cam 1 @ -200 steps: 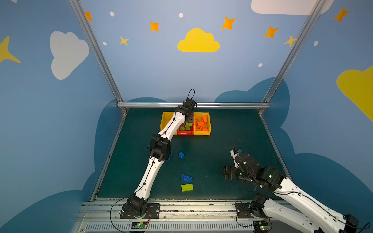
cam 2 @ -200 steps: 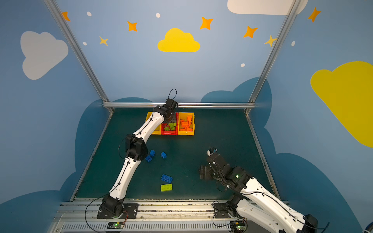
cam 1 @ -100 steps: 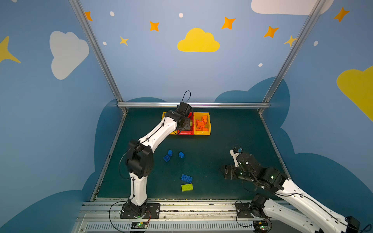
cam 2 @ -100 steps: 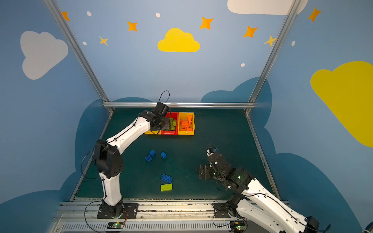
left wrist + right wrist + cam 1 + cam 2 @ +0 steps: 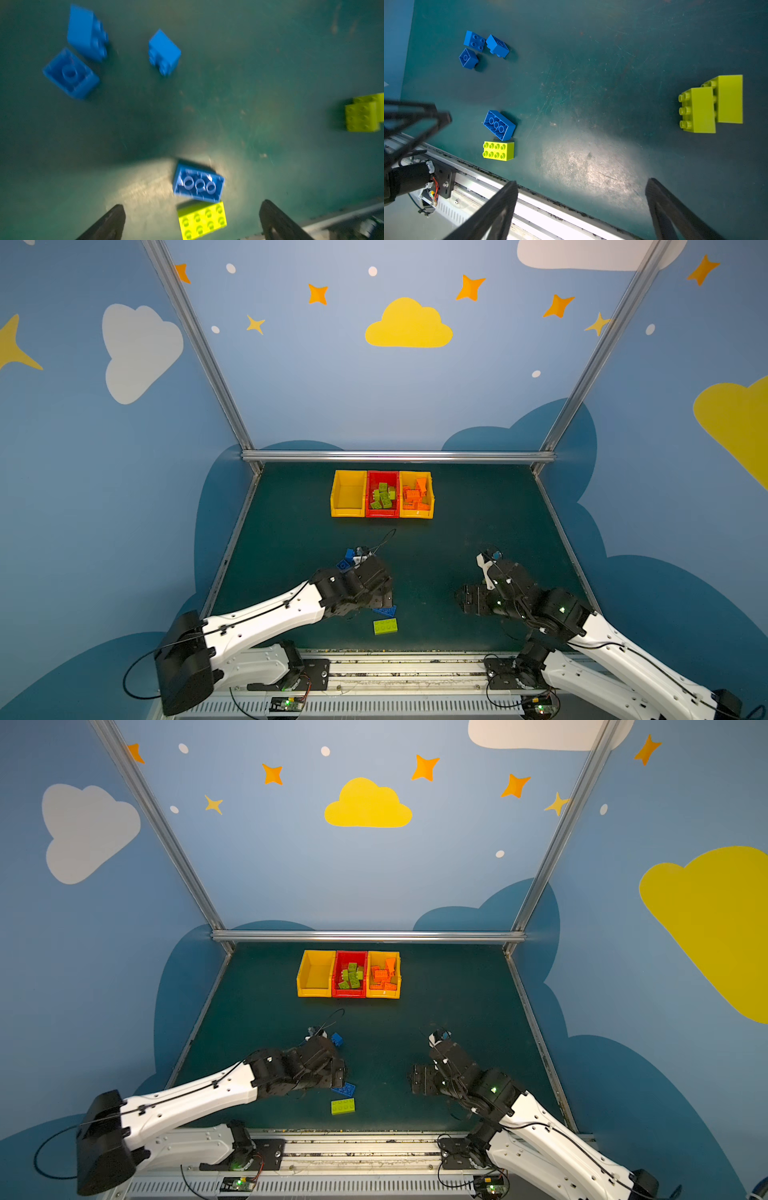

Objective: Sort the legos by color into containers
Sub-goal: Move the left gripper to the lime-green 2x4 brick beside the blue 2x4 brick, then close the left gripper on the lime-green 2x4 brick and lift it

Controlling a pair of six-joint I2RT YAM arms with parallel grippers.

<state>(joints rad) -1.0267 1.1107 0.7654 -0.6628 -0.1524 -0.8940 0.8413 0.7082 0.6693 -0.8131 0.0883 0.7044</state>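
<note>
Left wrist view: left tool [image 5: 192, 203] agape near adjacent blue lego [image 5: 198, 184], green lego [image 5: 202, 220].

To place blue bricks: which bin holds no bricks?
The left-end yellow bin in both top views; the red bin holds green bricks, the other yellow bin orange bricks.

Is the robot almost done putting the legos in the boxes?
Looks more than halfway. Done: green legos lie in the red bin, orange legos in the yellow bin beside it. In hand: nothing; the left gripper and right gripper are both open and empty. Left: four blue legos and three loose green legos lie on the table, and the other yellow bin is empty.
</note>
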